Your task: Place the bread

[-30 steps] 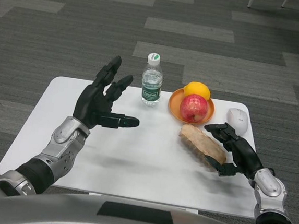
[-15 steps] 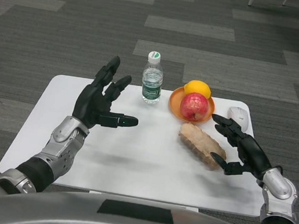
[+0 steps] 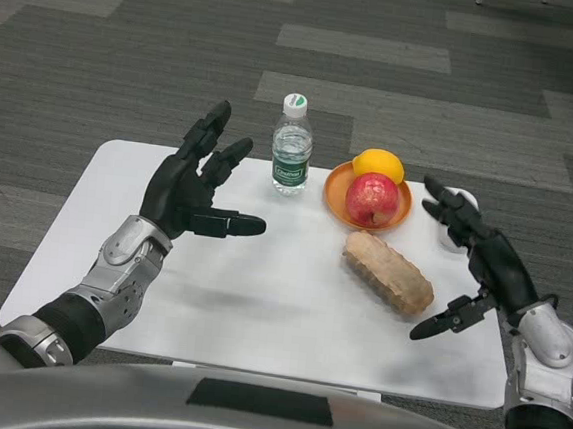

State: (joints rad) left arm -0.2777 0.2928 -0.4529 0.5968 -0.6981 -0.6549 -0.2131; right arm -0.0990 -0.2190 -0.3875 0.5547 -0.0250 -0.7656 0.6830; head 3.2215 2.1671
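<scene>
The bread (image 3: 388, 272), a long tan loaf, lies on the white table (image 3: 259, 302) just in front of the orange plate (image 3: 337, 193). My right hand (image 3: 481, 264) hovers to the loaf's right with its fingers spread, a clear gap between them and the bread. My left hand (image 3: 195, 180) is raised over the table's left half, fingers apart and holding nothing.
The orange plate carries a red apple (image 3: 372, 200) and a yellow-orange fruit (image 3: 378, 165). A small water bottle (image 3: 292, 148) stands upright left of the plate. A white mouse (image 3: 457, 221) lies at the back right, partly behind my right hand.
My right hand has let go of the bread and drawn away to the right and upward. The loaf stays where it lay. The left hand has barely moved.
</scene>
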